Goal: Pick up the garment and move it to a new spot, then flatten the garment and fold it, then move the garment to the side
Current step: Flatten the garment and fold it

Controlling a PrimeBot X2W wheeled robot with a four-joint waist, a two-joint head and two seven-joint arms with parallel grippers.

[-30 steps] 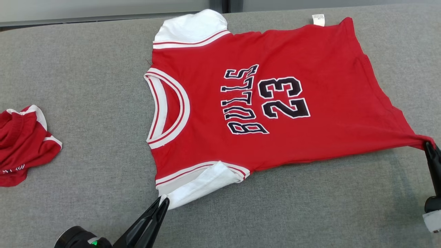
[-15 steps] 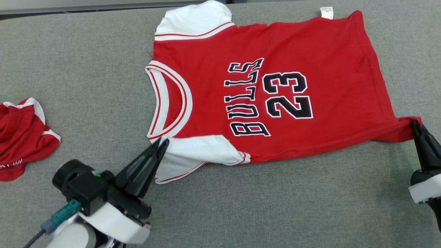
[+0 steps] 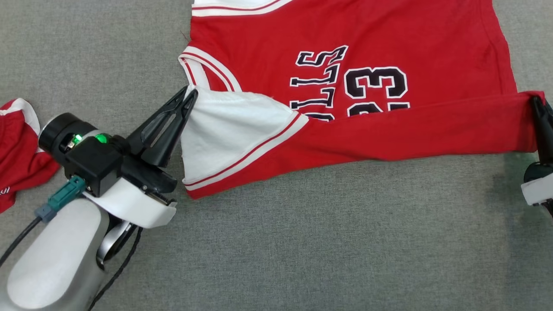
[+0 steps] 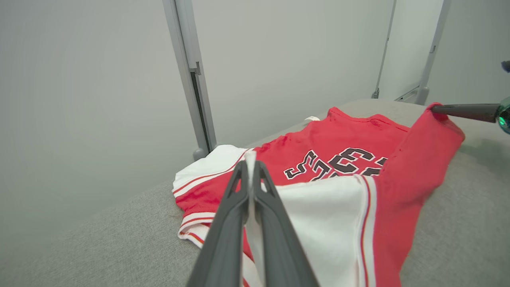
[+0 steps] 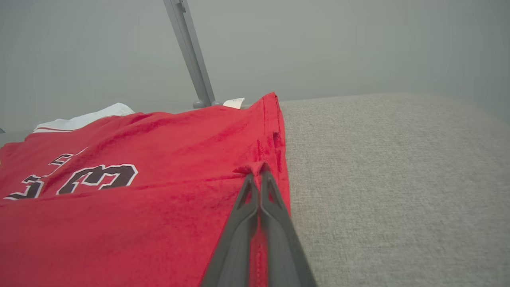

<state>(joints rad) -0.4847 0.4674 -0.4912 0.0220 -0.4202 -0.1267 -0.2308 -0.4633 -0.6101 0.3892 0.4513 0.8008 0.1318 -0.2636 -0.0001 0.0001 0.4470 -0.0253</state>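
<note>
The left gripper (image 3: pixel 190 93) reaches in from the counter's (image 3: pixel 324 242) near-left side, forearm slanting upward, jaws clamped on the white sleeve (image 3: pixel 224 129) of the red jersey (image 3: pixel 432 39); the right gripper (image 3: pixel 537 100), mostly cut off at the right, has its jaws pinched on the hem corner (image 3: pixel 525 98). The jersey lies toward the counter's far edge, its near side lifted and folded over, hiding part of the lettering (image 3: pixel 319 65).
</note>
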